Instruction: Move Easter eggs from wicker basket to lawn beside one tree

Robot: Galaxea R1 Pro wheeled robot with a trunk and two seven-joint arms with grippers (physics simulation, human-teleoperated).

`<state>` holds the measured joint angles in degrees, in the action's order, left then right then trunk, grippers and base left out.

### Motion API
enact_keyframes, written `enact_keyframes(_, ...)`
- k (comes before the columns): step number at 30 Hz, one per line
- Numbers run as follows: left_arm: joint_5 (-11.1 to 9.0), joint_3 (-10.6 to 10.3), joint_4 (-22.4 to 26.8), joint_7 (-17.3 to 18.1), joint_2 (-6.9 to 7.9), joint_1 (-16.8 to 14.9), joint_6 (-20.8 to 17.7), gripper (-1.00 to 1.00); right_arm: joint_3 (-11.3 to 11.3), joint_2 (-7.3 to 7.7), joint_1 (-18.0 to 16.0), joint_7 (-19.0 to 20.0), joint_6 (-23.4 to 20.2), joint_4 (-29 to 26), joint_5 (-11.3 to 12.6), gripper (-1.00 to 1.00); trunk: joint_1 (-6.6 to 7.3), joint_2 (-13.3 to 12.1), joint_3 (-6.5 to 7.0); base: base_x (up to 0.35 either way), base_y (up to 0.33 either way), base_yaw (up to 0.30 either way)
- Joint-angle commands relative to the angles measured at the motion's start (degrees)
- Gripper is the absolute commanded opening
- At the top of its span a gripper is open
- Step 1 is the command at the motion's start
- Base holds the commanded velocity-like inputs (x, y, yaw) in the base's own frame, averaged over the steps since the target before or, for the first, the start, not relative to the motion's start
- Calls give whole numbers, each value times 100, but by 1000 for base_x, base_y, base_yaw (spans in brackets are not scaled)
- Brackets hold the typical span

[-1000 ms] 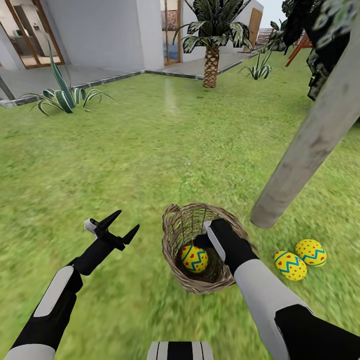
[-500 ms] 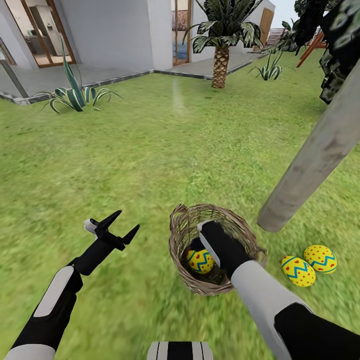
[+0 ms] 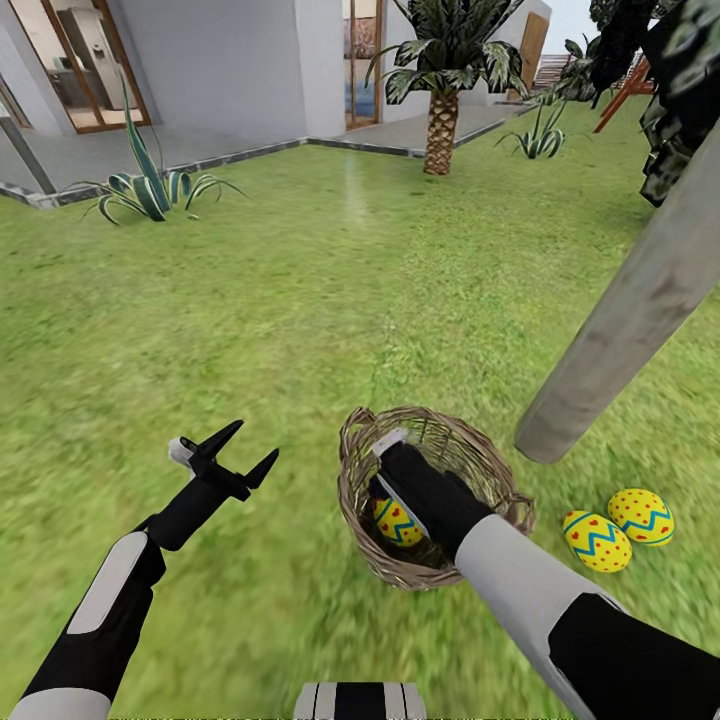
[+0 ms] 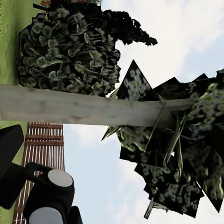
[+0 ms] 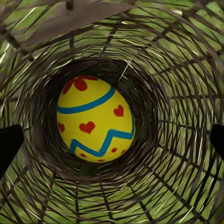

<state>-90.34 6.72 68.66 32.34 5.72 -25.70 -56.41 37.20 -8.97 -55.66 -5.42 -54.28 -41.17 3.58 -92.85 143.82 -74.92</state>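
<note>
Now reaching down inside the basket (image 3: 436,500) with the right gripper (image 5: 112,140), fingers (image 5: 9,147) spread wide at either side and closing on nothing. Aiming straight at the last egg (image 5: 95,119) lying at the bottom of the woven twigs, yellow with blue bands and red hearts, not yet touching it. Showing in the head view as a patch of yellow egg (image 3: 397,522) just beside the black wrist. Resting on the lawn (image 3: 300,300), basket near the foot of the pale tree trunk (image 3: 630,310). Lying side by side on the grass just right of the basket, two more eggs (image 3: 596,541) (image 3: 644,516), close to the trunk. Hovering well to the left over the grass, left gripper (image 3: 240,452) parted and gripping nothing, its camera taking in trunk (image 4: 84,109) and dark leaves (image 4: 65,51) against sky.
</note>
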Motion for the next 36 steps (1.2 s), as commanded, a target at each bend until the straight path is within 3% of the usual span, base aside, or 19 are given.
enact_keyframes(1,11,5,-2,19,0,-4,-26,100,42,5,-6,-48,-20,-17,38,100,-1,3,-27,0,0,0)
enact_keyframes(8,16,5,-1,18,0,-4,-20,100,84,55,-6,-49,-13,-5,-27,100,-19,13,-182,0,0,0)
enact_keyframes(13,22,5,-1,18,0,-5,-19,100,58,83,-6,-46,-7,23,-616,100,-32,19,-293,0,0,0)
enact_keyframes(21,25,-2,-5,12,0,-5,-19,100,66,233,-6,-7,18,-53,-697,100,-53,30,-470,0,0,0)
enact_keyframes(23,25,-3,-6,13,0,-5,-19,100,66,304,-8,191,28,-59,-700,100,-58,33,-514,0,0,0)
enact_keyframes(27,25,-4,-3,11,0,-5,-19,100,62,552,-105,1196,308,-59,-717,100,-68,38,-603,0,0,0)
enact_keyframes(30,25,-4,-3,10,0,-4,-19,100,67,589,-126,1380,378,-68,-718,100,-76,42,-669,0,0,0)
enact_keyframes(36,22,-1,-7,9,0,-5,-19,100,68,598,-131,1384,405,-88,-744,100,-91,50,-802,0,0,0)
